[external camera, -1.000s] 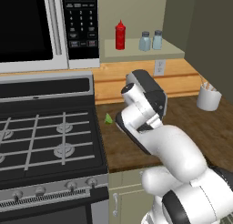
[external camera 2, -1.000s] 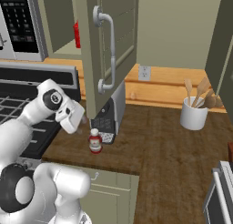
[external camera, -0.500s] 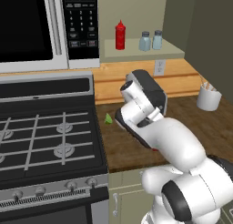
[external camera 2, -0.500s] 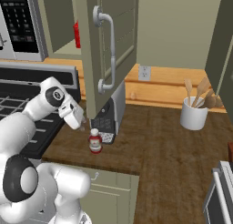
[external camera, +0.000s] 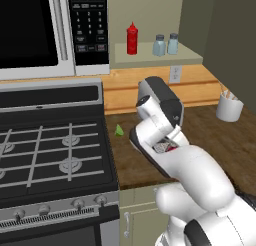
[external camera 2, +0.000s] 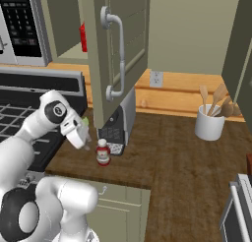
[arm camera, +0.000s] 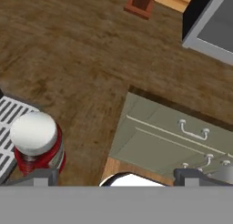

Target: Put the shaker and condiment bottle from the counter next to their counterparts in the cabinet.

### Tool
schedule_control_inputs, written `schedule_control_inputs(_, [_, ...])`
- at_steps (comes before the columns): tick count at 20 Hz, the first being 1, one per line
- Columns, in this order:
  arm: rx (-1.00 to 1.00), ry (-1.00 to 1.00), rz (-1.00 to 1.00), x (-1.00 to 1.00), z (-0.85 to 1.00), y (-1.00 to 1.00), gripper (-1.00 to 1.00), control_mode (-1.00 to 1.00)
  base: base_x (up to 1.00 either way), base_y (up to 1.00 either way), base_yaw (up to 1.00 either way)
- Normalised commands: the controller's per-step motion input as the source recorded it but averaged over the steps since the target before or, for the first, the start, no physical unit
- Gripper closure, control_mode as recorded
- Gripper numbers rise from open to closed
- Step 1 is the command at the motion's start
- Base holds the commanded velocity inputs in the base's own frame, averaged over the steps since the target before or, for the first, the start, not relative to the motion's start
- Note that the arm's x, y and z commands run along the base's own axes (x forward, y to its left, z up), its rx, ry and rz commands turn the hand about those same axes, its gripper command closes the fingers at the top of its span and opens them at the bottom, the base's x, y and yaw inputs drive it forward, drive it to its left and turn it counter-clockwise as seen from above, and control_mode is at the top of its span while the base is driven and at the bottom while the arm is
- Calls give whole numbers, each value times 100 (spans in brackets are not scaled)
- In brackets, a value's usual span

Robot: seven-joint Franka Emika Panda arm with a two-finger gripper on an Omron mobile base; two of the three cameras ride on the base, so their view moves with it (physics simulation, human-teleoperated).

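Note:
The condiment bottle [external camera 2: 103, 152], red with a white label band and white cap, stands upright on the wooden counter [external camera 2: 167, 157] in front of a coffee machine. My gripper [external camera 2: 84, 143] hangs open just to its left, fingers pointing down and apart from it. In the hand view the condiment bottle [arm camera: 35, 143] sits at the lower left, just above the left fingertip [arm camera: 40, 176] rather than centred between the jaws. On the cabinet shelf [external camera: 155, 55] stand a tall red squeeze bottle [external camera: 131, 38] and two pale-blue shakers [external camera: 159, 45] [external camera: 173, 43] side by side.
The open cabinet door [external camera 2: 115, 54] hangs over the coffee machine [external camera 2: 118, 125]. A stove [external camera: 50, 145] lies to the left with a microwave [external camera: 45, 30] above it. A small green piece [external camera: 119, 131] lies on the counter. A white utensil holder [external camera 2: 210, 123] stands at the right.
My hand has come down and a little to the right, closer to the condiment bottle. The jaws have stayed open and the bottle has not moved.

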Motion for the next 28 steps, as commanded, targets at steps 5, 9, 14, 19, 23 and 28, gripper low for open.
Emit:
schedule_control_inputs(5, [0, 0, 19, 16, -2, -6, -100, -100, 0, 0, 0])
schedule_control_inputs(9, [0, 0, 24, 32, 0, -2, -100, -100, 0, 0, 0])
schedule_control_inputs(14, [-1, -2, 9, 15, -2, 0, -100, -100, 0, 0, 0])
schedule_control_inputs(19, [-1, -2, -1, 1, -15, 0, -100, -100, 0, 0, 0])
schedule_control_inputs(23, [0, 0, -5, 0, -16, 0, -100, -100, 0, 0, 0])
schedule_control_inputs(28, [0, 0, -3, 7, -11, 0, -100, -100, 0, 0, 0])
